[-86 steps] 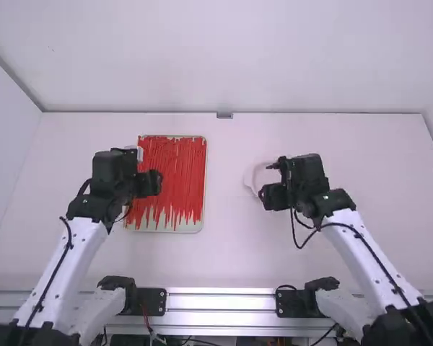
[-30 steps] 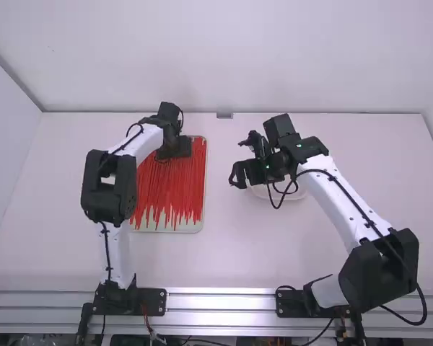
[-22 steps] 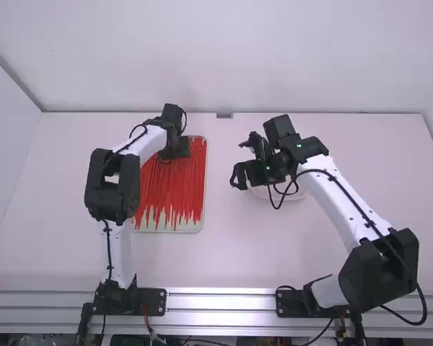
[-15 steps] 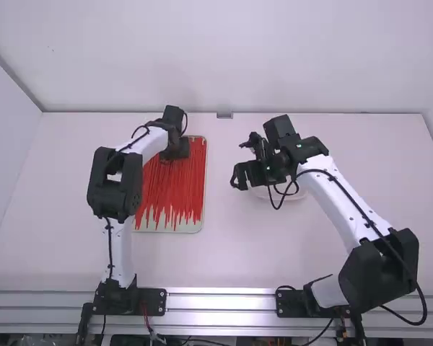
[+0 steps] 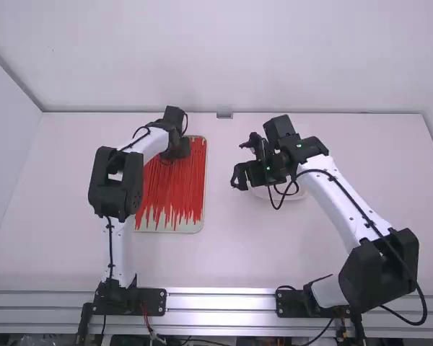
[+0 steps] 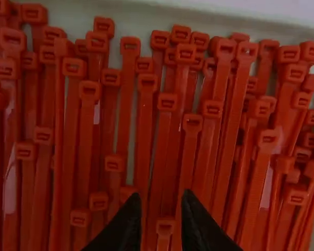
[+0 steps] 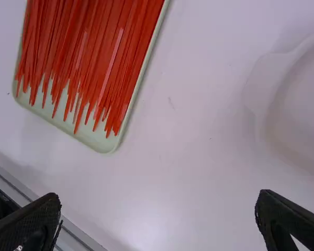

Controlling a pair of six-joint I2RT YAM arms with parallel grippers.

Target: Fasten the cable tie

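L gripper (image 5: 175,149) over cable ties (image 5: 169,189) on tray (image 5: 166,228), left of centre; jaws narrow. R gripper (image 5: 243,175) mid-frame, jaws wide.

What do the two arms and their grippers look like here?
Both the left arm and right arm have white links with boxy black joints and thin black cables looping alongside. The right arm carries a small green light near its wrist. The left gripper has smooth, tapered black fingers; the right gripper has textured black ones.

No legible text or markings
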